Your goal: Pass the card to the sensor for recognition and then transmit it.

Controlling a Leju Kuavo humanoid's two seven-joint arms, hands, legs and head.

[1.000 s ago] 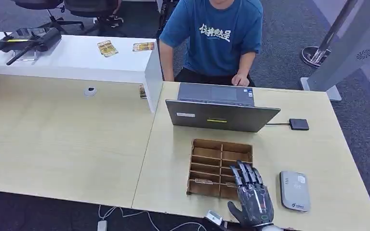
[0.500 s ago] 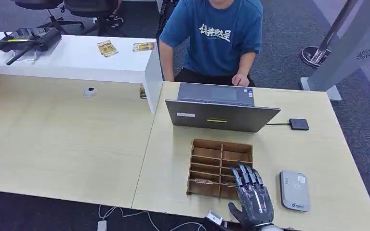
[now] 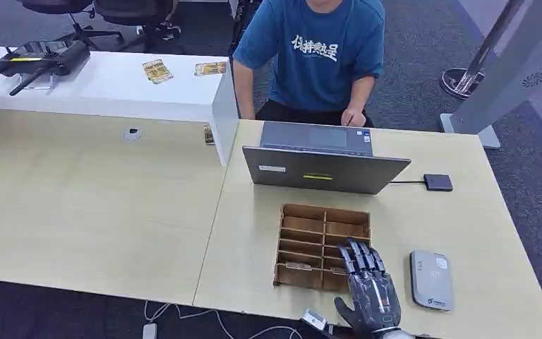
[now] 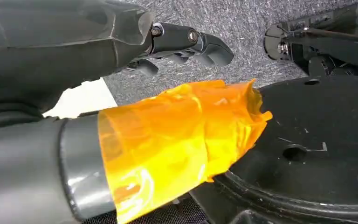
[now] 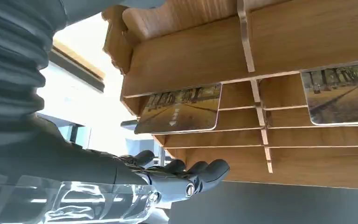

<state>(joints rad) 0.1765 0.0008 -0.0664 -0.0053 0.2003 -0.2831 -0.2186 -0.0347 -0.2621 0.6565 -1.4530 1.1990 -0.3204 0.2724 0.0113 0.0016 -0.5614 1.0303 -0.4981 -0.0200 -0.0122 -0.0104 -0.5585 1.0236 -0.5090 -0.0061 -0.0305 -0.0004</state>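
A wooden slotted card box stands in front of the laptop. My right hand hovers flat over its near right corner, fingers stretched out and apart, holding nothing. In the right wrist view, two picture cards stand in the box's slots, beyond my fingers. One card's edge shows in a near left slot. The grey sensor lies flat on the table just right of my right hand. My left hand hangs over the floor, its thumb wrapped in orange tape, holding nothing.
A grey laptop stands open behind the box, and a person in a blue shirt sits behind it with a hand at its keyboard. A small black device on a cable lies to the laptop's right. A white counter carries cards and a black tool.
Nothing has moved.
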